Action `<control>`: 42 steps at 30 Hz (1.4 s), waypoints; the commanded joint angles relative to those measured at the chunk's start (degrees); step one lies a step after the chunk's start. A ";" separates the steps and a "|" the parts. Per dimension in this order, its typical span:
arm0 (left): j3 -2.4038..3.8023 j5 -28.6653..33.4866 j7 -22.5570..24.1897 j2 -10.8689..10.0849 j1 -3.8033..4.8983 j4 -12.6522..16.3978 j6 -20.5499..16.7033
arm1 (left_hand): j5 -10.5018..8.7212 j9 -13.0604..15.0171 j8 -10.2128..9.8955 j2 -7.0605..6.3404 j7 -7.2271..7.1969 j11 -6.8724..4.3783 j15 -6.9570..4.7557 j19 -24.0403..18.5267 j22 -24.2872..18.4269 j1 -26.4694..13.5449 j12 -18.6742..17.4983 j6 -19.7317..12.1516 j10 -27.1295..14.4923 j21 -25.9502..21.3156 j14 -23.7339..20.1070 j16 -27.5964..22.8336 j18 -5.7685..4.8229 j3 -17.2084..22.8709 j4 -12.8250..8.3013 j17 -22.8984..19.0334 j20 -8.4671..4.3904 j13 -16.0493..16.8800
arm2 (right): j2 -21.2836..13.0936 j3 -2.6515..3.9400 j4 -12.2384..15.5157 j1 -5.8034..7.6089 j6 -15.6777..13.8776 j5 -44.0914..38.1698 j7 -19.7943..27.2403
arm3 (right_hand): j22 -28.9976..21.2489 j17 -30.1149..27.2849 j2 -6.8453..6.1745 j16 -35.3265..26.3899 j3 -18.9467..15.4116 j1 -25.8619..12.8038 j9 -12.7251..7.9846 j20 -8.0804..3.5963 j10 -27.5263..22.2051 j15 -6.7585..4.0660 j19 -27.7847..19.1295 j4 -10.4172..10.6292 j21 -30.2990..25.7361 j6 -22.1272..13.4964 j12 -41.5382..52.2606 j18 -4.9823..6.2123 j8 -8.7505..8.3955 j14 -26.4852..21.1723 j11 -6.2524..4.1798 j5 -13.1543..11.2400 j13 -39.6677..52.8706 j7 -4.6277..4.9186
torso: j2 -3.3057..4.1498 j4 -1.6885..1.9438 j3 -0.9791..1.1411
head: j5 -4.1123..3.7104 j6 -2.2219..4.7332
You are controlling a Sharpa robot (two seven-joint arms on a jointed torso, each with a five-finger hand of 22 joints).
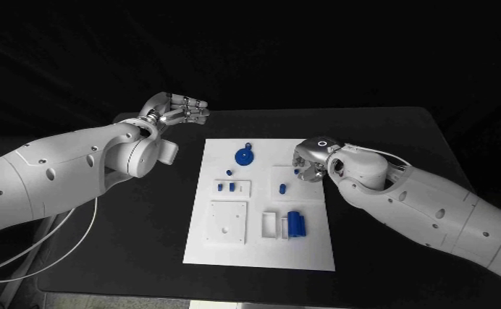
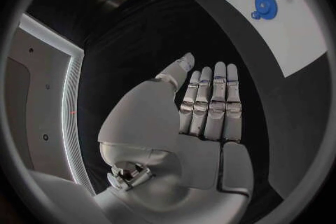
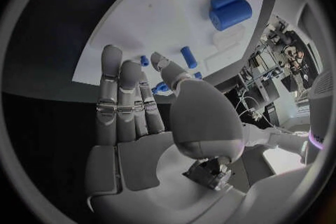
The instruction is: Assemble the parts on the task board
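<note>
The white task board lies in the middle of the black table. A blue round disc part sits near its far edge. Small blue pegs stand at mid-left, and blue cylinders lie at the right. My right hand hovers over the board's right edge with its fingers curled towards the thumb and nothing in them. A small blue part shows just beyond its thumb. My left hand is off the board at the table's far left, its fingers straight and side by side, holding nothing.
Raised white blocks and a slotted holder stand on the board's near half. Bare black table surrounds the board on all sides. In the left wrist view the disc part lies on the board.
</note>
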 commanded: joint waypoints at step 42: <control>0.06 2.71 2.34 0.23 0.14 -0.05 1.83 | -0.09 -0.04 -0.10 0.20 0.13 0.06 -0.08 1.08 -2.43 0.68 0.06 0.04 -0.76 0.60 0.42 -0.09 -0.25 -0.47 0.20 0.12 -0.16 -0.03 | 3.23 -2.09 -4.10 -0.83 -4.64 -4.06 0.14 | 1.33 0.29 3.25 0.22 9.42 1.46 0.49 -2.13 9.81 -2.04 1.96 -0.70 3.60 10.34 -0.30 -1.06 0.37 0.54 -2.98 -0.95 0.10 -2.09 | -0.11 -0.13 0.06 | 0.58 -0.80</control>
